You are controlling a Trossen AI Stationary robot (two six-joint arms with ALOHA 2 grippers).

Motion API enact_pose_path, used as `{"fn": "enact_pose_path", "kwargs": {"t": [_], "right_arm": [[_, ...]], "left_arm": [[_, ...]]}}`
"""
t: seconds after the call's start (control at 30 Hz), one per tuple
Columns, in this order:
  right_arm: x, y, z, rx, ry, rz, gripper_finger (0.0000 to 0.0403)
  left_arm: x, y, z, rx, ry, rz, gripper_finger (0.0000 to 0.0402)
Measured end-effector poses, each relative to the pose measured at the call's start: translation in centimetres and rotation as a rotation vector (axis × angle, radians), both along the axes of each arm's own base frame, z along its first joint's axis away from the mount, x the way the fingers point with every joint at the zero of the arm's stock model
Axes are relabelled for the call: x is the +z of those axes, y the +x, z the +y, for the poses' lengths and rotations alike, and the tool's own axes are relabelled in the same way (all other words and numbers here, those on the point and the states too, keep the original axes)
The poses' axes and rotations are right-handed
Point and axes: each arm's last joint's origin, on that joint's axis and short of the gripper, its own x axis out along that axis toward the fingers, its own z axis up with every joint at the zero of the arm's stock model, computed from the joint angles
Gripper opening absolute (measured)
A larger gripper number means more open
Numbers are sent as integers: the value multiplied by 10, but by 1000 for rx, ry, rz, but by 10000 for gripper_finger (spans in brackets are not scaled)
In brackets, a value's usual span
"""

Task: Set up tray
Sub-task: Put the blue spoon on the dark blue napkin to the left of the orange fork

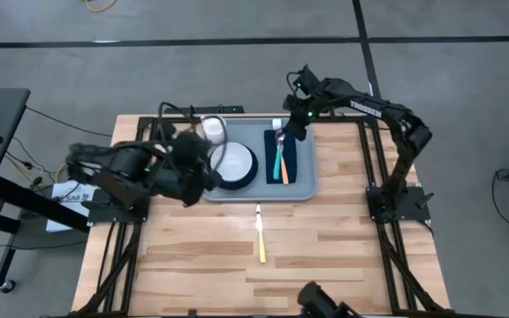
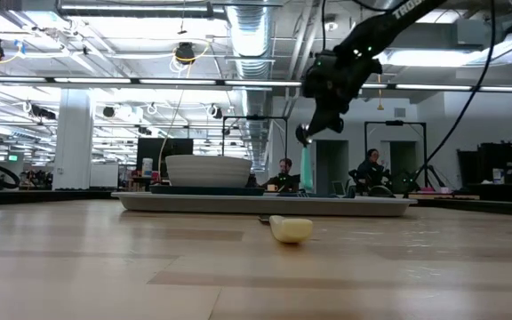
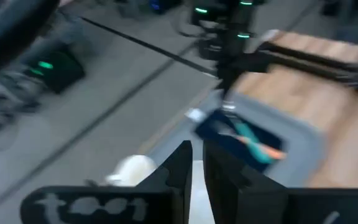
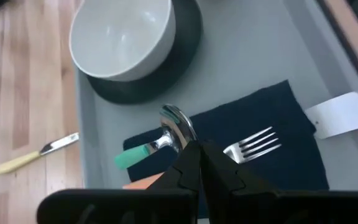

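Note:
The light grey-blue tray [image 1: 306,187] lies at the table's far middle. On it a white bowl [image 1: 235,161] sits on a dark navy plate [image 4: 188,53]. To their right a navy napkin [image 1: 292,159] bears an orange-handled fork [image 4: 253,146]. My right gripper [image 1: 295,124] hangs shut above the napkin's far end, holding a teal-handled spoon, its handle hanging down. My left gripper [image 3: 197,168], blurred, is raised at the tray's left side [image 1: 208,175]. Its fingers are shut to a slit with nothing between them.
A yellow-handled knife [image 1: 260,233] lies on the bare wood just in front of the tray. A white cup [image 1: 210,129] stands at the tray's far left corner. The napkin has a white tag [image 4: 340,115] at its far end. People sit in the room beyond the table [image 2: 284,174].

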Motion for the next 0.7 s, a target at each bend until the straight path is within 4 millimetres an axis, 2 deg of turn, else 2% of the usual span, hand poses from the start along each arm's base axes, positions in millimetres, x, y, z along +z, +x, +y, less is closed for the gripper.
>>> {"fn": "enact_pose_path", "kwargs": {"t": [0.07,0.17,0.37,0.53,0.7], "right_arm": [[-6,2,-2,4,8,13,0],[-10,4,-3,16,4,18,0],[-3,6,-5,13,-12,9,0],[7,16,-7,27,-18,-2,0],[-5,39,-17,55,16,46,0]], "left_arm": [[-10,-13,8,39,55,28,29],[-36,-33,20,111,87,53,29],[-92,-65,40,236,84,-39,29],[-128,-71,47,201,-27,-122,29],[-152,-65,47,74,-81,-145,29]]}}
